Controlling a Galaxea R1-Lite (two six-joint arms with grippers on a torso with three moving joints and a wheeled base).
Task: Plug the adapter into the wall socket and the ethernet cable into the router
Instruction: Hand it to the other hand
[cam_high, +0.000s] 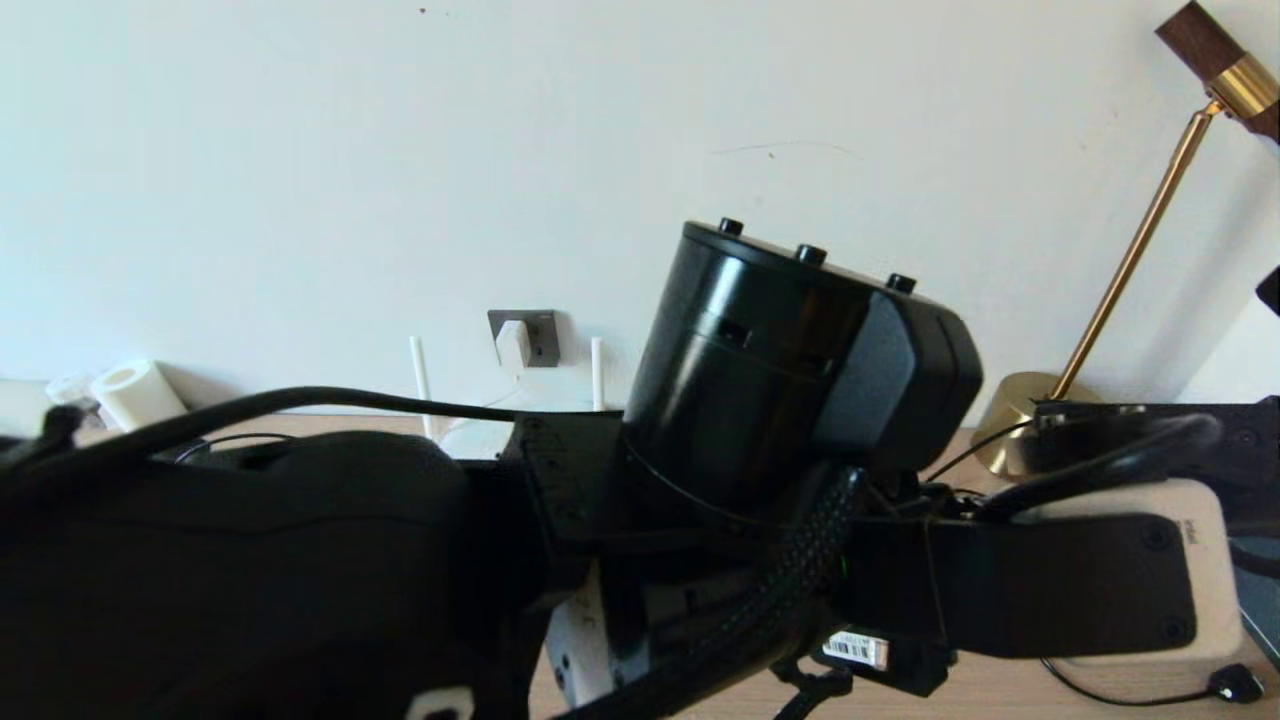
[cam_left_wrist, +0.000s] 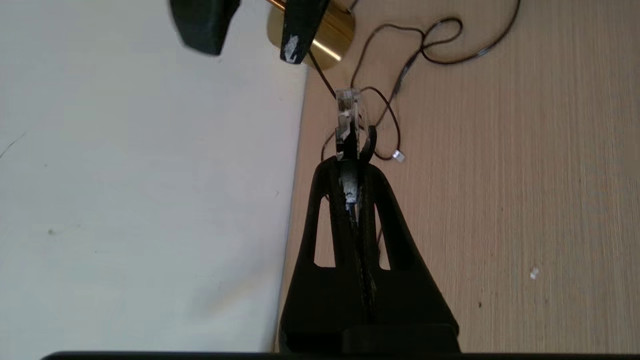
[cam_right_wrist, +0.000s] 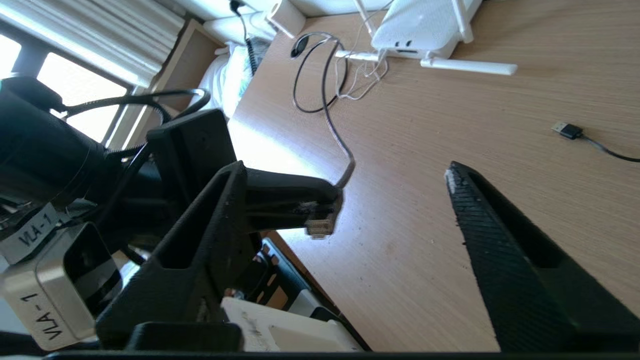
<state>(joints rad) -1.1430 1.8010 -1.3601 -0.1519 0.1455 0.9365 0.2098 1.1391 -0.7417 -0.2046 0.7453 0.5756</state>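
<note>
Antennas (cam_right_wrist: 469, 68): four on one router (cam_right_wrist: 420, 25); one ethernet cable (cam_right_wrist: 330, 90).

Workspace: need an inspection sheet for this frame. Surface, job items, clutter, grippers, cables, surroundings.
Surface: light wooden tabletop, against a white wall.
Job's things: adapter sits in the wall socket; router lies flat on the table, antennas splayed; ethernet cable runs across the table, its clear connector held off the surface.
Clutter: white roll near the wall.
Grippers: left gripper shut on the connector; right gripper open, empty, close beside it.
Cables: thin black cable looped on the table; a loose black plug; thin white cord by the router.
Surroundings: brass lamp, window with blinds.
</note>
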